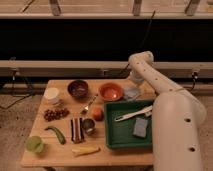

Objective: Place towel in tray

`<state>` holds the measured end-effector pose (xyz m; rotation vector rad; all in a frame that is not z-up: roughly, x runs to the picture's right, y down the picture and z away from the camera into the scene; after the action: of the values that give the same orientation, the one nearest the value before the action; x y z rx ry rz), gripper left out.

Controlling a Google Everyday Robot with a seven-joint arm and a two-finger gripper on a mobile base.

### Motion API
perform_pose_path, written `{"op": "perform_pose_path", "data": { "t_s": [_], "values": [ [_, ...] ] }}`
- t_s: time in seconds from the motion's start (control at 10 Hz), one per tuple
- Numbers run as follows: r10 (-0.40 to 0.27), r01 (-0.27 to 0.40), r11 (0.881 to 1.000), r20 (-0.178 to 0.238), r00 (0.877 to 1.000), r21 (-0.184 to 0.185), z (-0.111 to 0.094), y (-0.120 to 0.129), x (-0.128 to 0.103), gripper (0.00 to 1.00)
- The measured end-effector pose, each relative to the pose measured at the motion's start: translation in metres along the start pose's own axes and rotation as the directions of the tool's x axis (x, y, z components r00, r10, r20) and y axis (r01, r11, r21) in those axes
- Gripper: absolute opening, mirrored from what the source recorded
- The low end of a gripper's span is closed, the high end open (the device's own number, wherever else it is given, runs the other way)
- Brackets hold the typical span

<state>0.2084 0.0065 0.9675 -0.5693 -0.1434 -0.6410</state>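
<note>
The robot's arm (162,90) is smooth and off-white, built of rounded tubular segments with a domed joint (141,61) at its top. The broad near segment (177,137) carries small dark dots down its side. Its pale gripper (133,88) sits at 12 o'clock from the tray (106,127).

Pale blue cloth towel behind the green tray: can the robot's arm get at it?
Probably yes. The gripper sits just above the pale blue cloth towel, beside the round orange bowl, with nothing visible between them.
</note>
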Motion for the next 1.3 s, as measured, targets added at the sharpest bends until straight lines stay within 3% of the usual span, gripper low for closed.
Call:
{"op": "perform_pose_path", "data": {
  "t_s": [0.6,1.0,1.3],
  "values": [
    [-0.033,0.032,0.997,-0.015,0.999,-0.068,0.032,0.007,-0.015,0.79],
    [-0.053,0.052,0.992,-0.007,0.999,-0.111,0.045,0.019,-0.02,0.42],
    [-0.054,0.053,0.992,-0.001,0.999,-0.113,0.041,0.02,-0.021,0.14]
  ]
}}
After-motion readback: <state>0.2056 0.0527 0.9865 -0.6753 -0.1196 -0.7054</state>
